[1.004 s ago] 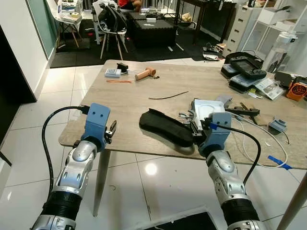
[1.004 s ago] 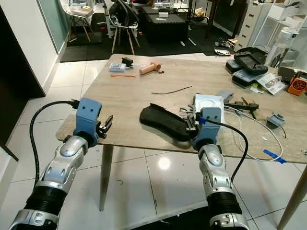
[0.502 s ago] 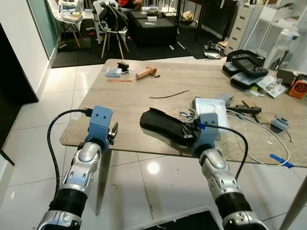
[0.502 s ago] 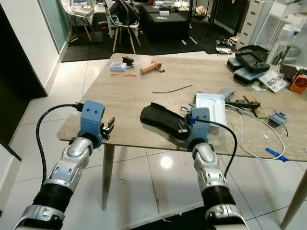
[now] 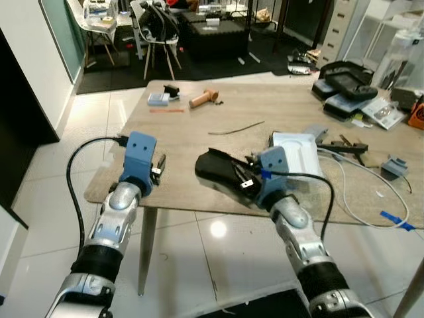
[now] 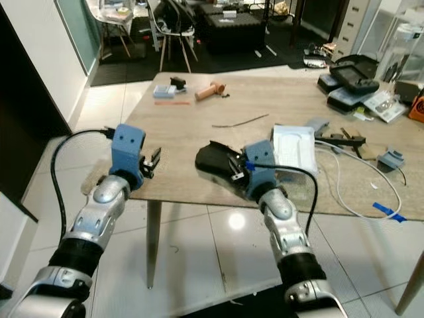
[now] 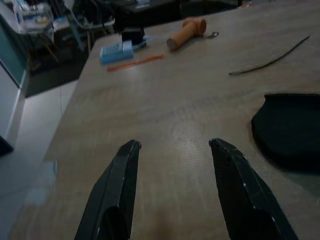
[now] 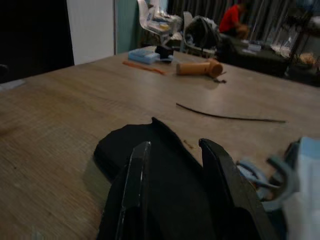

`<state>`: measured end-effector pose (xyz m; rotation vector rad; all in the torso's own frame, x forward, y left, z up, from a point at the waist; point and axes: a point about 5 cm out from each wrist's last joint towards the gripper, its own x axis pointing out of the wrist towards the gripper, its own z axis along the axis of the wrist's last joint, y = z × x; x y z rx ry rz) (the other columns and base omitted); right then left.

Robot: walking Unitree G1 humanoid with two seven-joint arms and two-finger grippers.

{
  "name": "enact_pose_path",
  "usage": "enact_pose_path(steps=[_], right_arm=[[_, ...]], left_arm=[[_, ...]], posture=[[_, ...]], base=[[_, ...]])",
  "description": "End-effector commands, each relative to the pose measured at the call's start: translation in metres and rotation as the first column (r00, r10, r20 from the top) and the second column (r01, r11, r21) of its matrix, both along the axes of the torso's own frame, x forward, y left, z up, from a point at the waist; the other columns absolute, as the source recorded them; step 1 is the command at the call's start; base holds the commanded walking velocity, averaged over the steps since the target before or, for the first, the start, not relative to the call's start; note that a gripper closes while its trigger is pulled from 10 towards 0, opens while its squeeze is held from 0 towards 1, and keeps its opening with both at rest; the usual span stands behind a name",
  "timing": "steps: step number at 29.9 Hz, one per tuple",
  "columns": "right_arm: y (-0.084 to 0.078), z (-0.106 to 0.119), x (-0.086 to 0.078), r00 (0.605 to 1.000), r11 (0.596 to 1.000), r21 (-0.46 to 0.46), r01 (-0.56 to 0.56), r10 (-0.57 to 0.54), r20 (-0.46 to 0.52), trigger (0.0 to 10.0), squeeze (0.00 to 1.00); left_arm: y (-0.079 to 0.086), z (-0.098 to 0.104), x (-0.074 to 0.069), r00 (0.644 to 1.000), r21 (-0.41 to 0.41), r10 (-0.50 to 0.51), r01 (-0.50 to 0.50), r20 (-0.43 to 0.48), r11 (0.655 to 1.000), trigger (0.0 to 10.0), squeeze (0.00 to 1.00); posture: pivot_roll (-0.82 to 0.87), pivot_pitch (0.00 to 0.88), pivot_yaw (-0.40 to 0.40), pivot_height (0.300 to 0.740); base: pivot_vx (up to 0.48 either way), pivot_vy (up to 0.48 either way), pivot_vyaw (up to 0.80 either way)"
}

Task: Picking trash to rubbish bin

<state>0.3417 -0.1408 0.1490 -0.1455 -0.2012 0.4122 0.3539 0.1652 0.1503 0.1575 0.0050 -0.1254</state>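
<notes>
black flat trash piece (image 5: 222,177): near table (image 5: 199,126) front edge. right gripper (image 8: 172,150): fingers apart over it. left gripper (image 7: 175,147): fingers apart, above front-left corner.

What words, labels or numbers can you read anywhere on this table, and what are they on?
None can be read.
Booklet at the table's far right: printed, too small to read.
Small blue device at the far left corner: any markings too blurred to read.
Black trash piece: no text visible.
</notes>
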Motion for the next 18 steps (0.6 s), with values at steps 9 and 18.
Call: enact_pose_path(steps=[9, 18], right_arm=[[-0.019, 0.003, 0.005, 0.994, 0.984, -0.142, 0.108, -0.104, 0.034, 10.0, 0.00], [-0.012, 0.006, 0.003, 0.998, 0.988, -0.142, 0.059, -0.054, 0.040, 10.0, 1.00]], left_arm=[[0.015, 0.004, -0.012, 1.000, -0.004, -0.012, 0.012, -0.015, 1.000, 10.0, 0.00], [0.007, -0.009, -0.026, 0.984, 0.053, -0.160, 0.165, -0.084, 0.985, 10.0, 0.00]], posture=[[-0.05, 0.061, -0.006, 0.740], [-0.05, 0.071, 0.015, 0.740]], base=[[0.000, 0.000, 0.00], [0.000, 0.000, 0.00]])
